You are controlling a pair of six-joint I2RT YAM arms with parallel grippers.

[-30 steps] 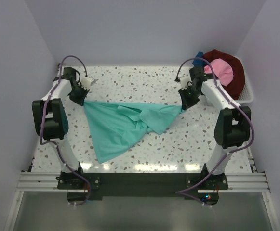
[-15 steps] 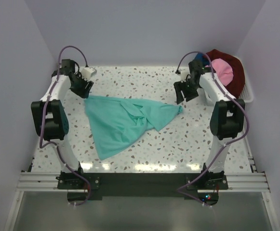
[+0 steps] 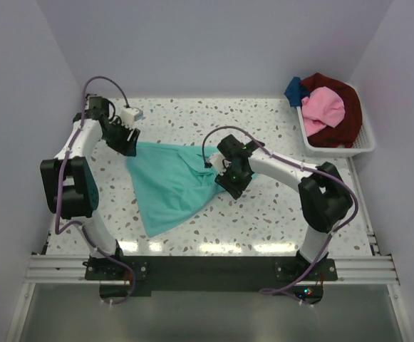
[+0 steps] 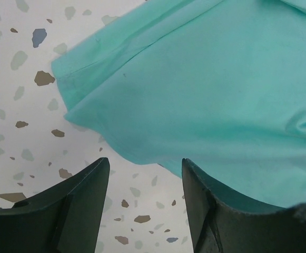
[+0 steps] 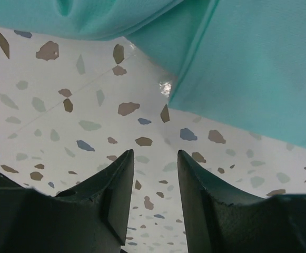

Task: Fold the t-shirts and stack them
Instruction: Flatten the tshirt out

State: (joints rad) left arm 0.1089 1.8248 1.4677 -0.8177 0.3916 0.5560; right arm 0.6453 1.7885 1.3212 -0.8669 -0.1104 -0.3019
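Observation:
A teal-green t-shirt (image 3: 167, 187) lies crumpled on the speckled table, left of centre. My left gripper (image 3: 129, 146) hovers at its back left corner. In the left wrist view that gripper (image 4: 145, 163) is open, with bare table between its fingers and the teal-green t-shirt's hem (image 4: 210, 79) just beyond the tips. My right gripper (image 3: 228, 182) is over the shirt's right edge. It is open too (image 5: 154, 154), holding nothing, with teal-green fabric (image 5: 247, 68) ahead of it. Pink (image 3: 324, 107), dark red (image 3: 348, 117) and blue (image 3: 294, 91) t-shirts are piled in the basket.
A white slatted basket (image 3: 335, 151) stands at the back right corner of the table. Lilac walls close in the back and both sides. Both arm bases sit on the rail at the near edge.
Both grippers opened and let go of the teal-green shirt's stretched corners, and it settled on the table. The right arm swung left to the shirt's right edge. The left gripper shifted little.

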